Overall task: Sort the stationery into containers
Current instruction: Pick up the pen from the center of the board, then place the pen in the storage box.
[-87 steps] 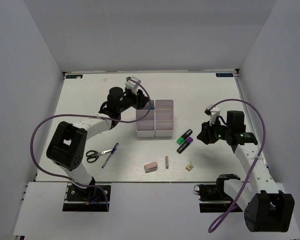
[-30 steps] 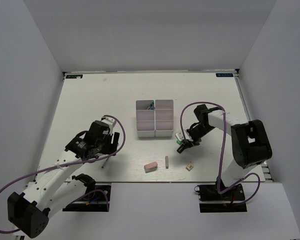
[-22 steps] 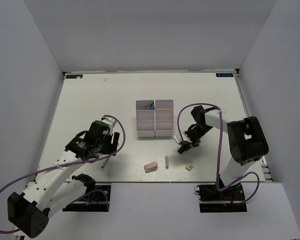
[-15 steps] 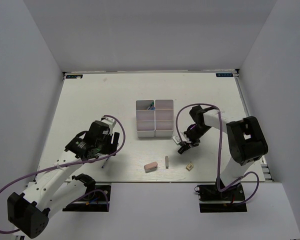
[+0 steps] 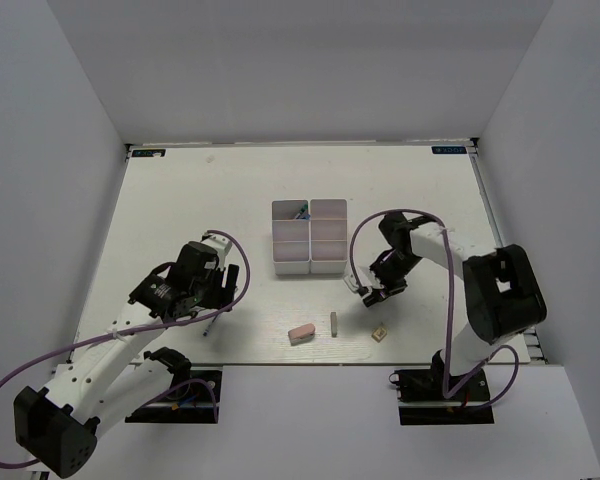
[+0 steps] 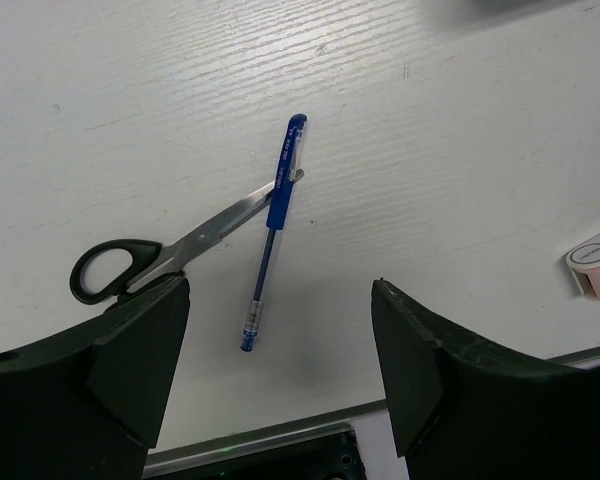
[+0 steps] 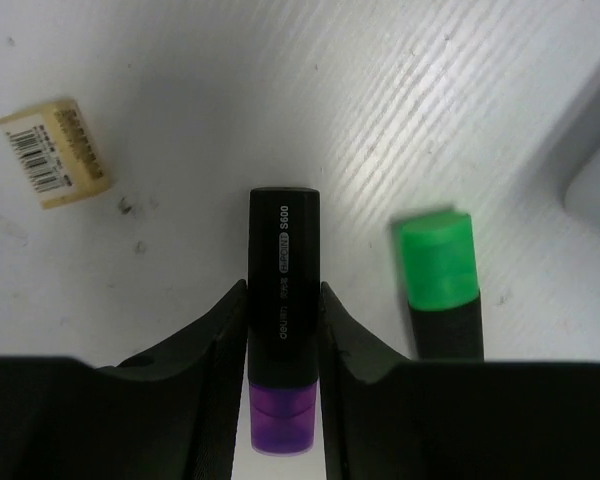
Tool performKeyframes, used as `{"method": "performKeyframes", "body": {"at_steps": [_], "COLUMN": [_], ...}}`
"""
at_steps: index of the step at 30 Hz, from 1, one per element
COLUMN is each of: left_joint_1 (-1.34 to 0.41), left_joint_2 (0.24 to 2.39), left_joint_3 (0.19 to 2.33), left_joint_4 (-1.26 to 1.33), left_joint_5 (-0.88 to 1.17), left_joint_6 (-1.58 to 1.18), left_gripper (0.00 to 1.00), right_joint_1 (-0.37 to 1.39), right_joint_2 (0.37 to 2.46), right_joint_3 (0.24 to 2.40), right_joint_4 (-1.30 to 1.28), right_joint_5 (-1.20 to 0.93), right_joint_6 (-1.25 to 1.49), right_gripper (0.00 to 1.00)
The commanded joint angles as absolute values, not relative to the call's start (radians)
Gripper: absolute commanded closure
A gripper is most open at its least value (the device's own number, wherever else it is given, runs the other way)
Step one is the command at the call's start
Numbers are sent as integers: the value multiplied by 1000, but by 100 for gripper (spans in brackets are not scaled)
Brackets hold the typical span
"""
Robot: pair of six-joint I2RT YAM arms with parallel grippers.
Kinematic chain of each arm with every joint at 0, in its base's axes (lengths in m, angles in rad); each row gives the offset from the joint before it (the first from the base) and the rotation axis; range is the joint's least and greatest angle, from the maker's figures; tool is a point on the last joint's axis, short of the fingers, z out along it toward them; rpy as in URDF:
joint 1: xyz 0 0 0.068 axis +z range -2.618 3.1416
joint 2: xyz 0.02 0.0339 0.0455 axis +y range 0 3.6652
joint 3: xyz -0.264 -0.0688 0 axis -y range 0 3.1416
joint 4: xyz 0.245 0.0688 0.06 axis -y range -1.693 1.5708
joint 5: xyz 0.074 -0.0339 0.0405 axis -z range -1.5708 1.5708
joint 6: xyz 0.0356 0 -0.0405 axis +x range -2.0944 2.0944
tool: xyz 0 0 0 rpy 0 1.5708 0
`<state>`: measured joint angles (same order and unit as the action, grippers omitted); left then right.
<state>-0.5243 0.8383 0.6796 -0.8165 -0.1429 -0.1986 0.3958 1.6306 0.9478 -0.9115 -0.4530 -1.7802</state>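
A white worktop [image 5: 180,200] is carrying a divided white tray [image 5: 309,240] near its centre. The right arm [image 5: 432,240] is reaching inward and down, just right of the tray's near corner. The left arm [image 5: 120,335] is stretching forward over the near left area.

The step in hand looks like a pickup. The right tool [image 7: 283,287] is pinching a purple highlighter [image 7: 283,240] that is lying flat on the worktop, with 1 finger touching each side. A green highlighter [image 7: 438,275] is lying just beside it. Next, it likely needs lifting and carrying into 1 tray compartment.

The left tool [image 6: 280,290] is hovering with its fingers spread wide above a blue pen [image 6: 273,225], which is lying across the blade of the scissors [image 6: 165,258]. Lowering and closing on 1 item seems needed.
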Motion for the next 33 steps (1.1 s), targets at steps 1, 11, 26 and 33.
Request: {"method": "performKeyframes", "body": {"at_steps": [1, 11, 26, 33], "left_joint_1": [-517, -518, -517, -520], "left_joint_2": [818, 821, 821, 805], "left_joint_3": [673, 673, 675, 670], "left_joint_4": [-816, -816, -818, -815], "left_joint_5": [-140, -138, -121, -123], "left_joint_6": [-192, -195, -190, -189], "left_gripper": [16, 16, 16, 16], "right_joint_1": [417, 495, 702, 753], "right_joint_2": [1525, 1468, 1719, 1821], "right_joint_3": [1008, 1316, 1621, 1661], "right_joint_4": [-1000, -1034, -770, -703], "right_joint_5": [-375, -158, 262, 363], "right_joint_6": [-1656, -1530, -1606, -1637], "right_gripper": [100, 100, 100, 100]}}
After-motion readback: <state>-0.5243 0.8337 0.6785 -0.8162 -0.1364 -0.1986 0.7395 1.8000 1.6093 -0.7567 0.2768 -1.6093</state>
